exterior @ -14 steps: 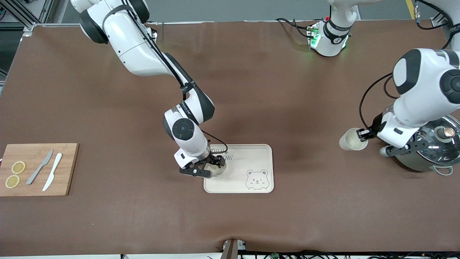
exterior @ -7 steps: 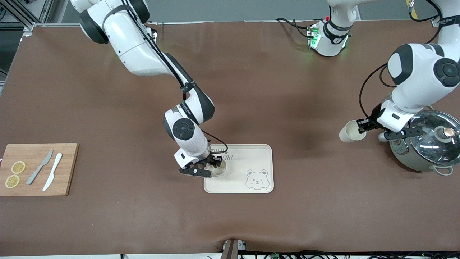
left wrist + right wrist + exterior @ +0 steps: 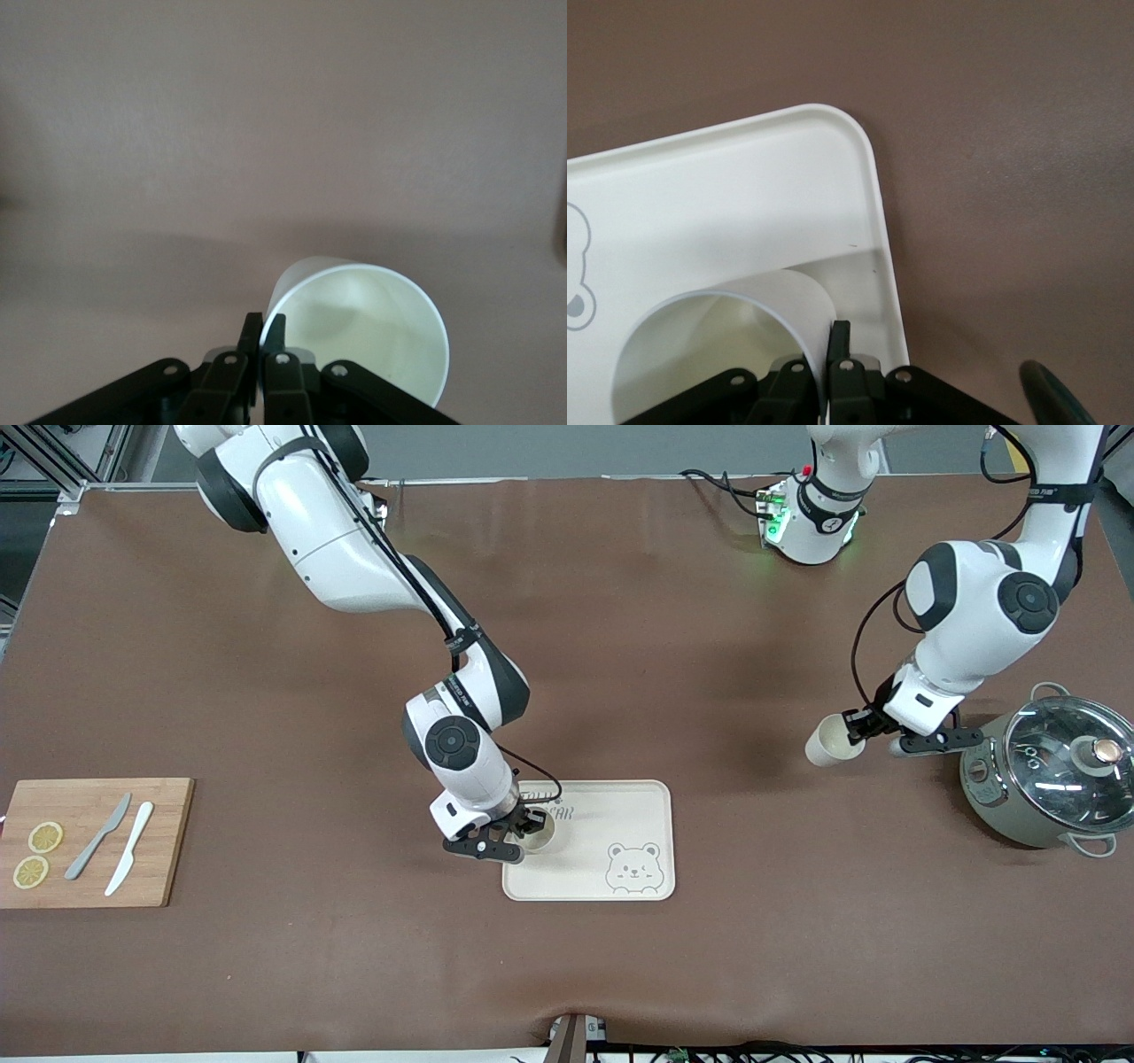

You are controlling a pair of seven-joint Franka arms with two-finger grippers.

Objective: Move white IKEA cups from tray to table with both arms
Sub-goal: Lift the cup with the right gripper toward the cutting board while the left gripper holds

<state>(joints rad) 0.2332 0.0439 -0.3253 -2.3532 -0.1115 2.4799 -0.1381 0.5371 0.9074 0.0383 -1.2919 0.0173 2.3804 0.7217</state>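
My right gripper (image 3: pixel 528 831) is shut on the rim of one white IKEA cup (image 3: pixel 540 836). It holds the cup low over the cream bear tray (image 3: pixel 611 810), at the tray's end toward the right arm. In the right wrist view the fingers (image 3: pixel 840 341) pinch the cup wall (image 3: pixel 735 332) near the tray's corner (image 3: pixel 744 195). I cannot tell whether the cup touches the tray. My left gripper (image 3: pixel 858 724) is shut on the rim of the second cup (image 3: pixel 828 742), tilted, in the air over bare table between tray and pot. The left wrist view shows that cup (image 3: pixel 363 328) pinched at its rim.
A grey-green pot with a glass lid (image 3: pixel 1050 771) stands at the left arm's end of the table. A wooden cutting board (image 3: pixel 89 877) with two knives (image 3: pixel 99 836) and lemon slices (image 3: pixel 44 837) lies at the right arm's end. The table's brown mat (image 3: pixel 620 646) is bare around the tray.
My left arm has carried its cup away from the pot, toward the tray. The pot, half covered before, shows whole. My right gripper has hardly moved.
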